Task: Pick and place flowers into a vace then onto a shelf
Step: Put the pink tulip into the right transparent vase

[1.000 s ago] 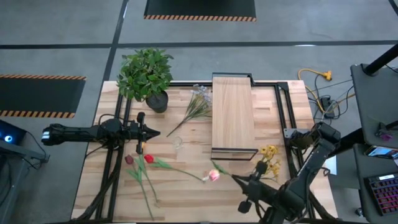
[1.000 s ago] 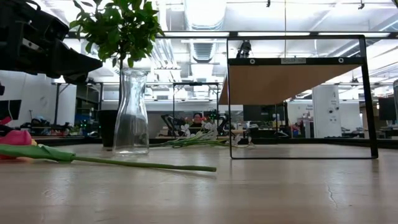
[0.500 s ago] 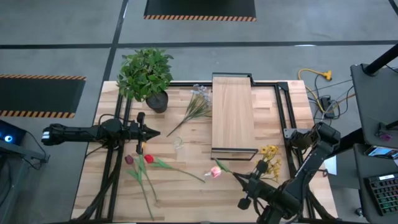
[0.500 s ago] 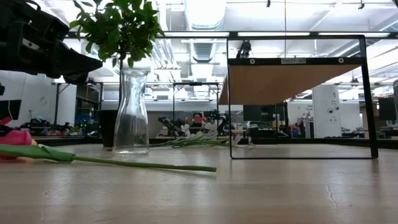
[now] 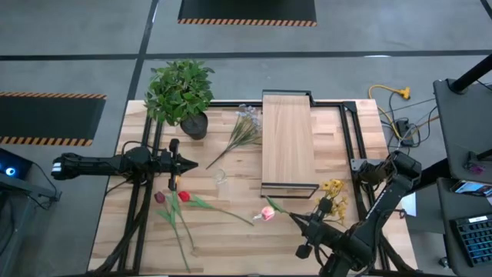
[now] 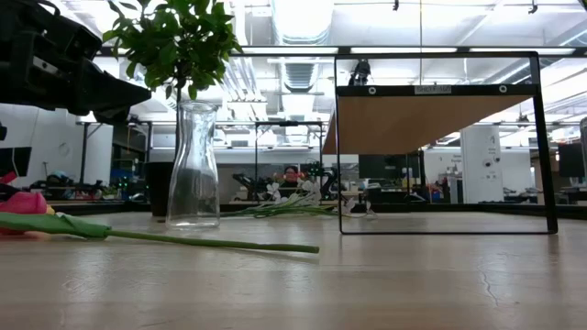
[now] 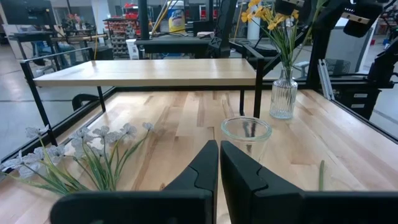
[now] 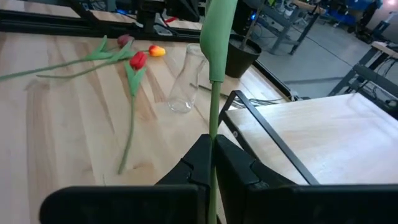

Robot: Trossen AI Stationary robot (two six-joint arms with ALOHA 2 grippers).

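Nearest the table's front edge, the right gripper (image 5: 296,221) is pinching the green stem of a pink tulip (image 5: 266,213), its dark fingers (image 8: 198,163) pressed together on the stem, the bloom lifted just in front of the shelf; to its right, small yellow blooms (image 5: 333,195) are standing in a second small ribbed glass vase (image 7: 283,98); on the left of the pale wooden table (image 5: 231,238), two red tulips (image 5: 173,198) and another long green-stemmed flower are lying flat on the wood. Farther back, near the middle, a clear empty glass vase (image 5: 221,176) is standing upright; the left gripper (image 5: 189,164) is hovering just to its left with its fingers (image 7: 205,167) pressed together, holding nothing. Beyond that, the long pale-wood shelf on a thin black metal frame (image 5: 288,142) is standing on the table; pale white-grey sprigs (image 5: 245,127) are lying beside its left edge; at the far left corner sits a bushy green potted plant (image 5: 181,91).
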